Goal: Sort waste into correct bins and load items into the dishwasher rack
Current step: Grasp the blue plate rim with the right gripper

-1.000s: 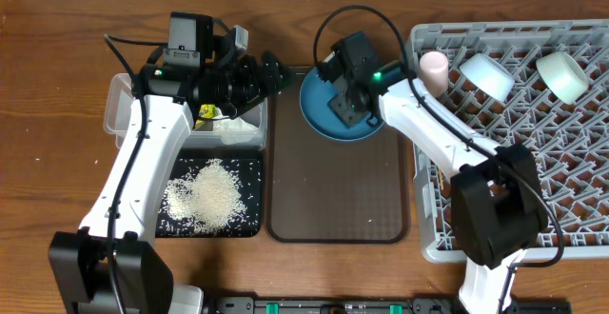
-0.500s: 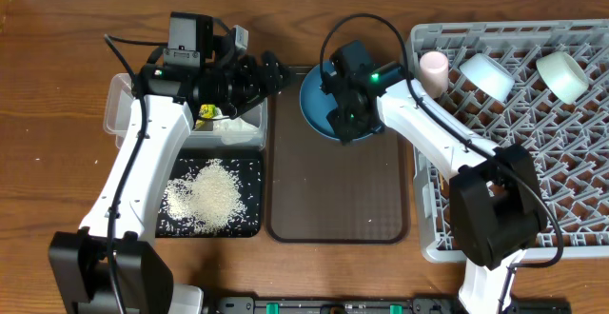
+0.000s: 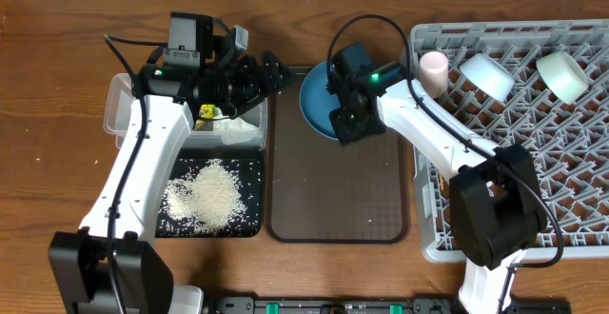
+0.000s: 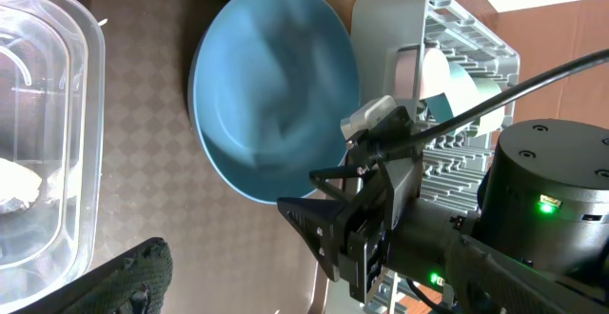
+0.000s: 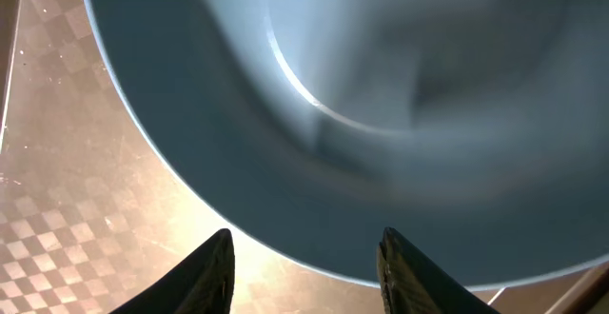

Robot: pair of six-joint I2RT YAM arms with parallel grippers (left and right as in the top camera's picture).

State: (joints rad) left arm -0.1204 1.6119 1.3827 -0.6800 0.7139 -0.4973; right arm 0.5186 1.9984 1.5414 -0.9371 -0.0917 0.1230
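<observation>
Brown tray (image 3: 333,200) bears the blue plate (image 3: 316,100); right pincer (image 5: 304,238) gapes at its rim.

A robotics lab staged as a kitchen: white-and-black robot arms (image 3: 143,171) at a brown wooden table (image 3: 57,86) bearing a grey plastic lattice dishwasher rack (image 3: 571,190).

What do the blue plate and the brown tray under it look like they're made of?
Blue plate: smooth, glossy, with a curved bright highlight; glazed ceramic or hard plastic, can't tell which. Brown tray: likely moulded plastic, fine checkered texture that glints under the light.
</observation>
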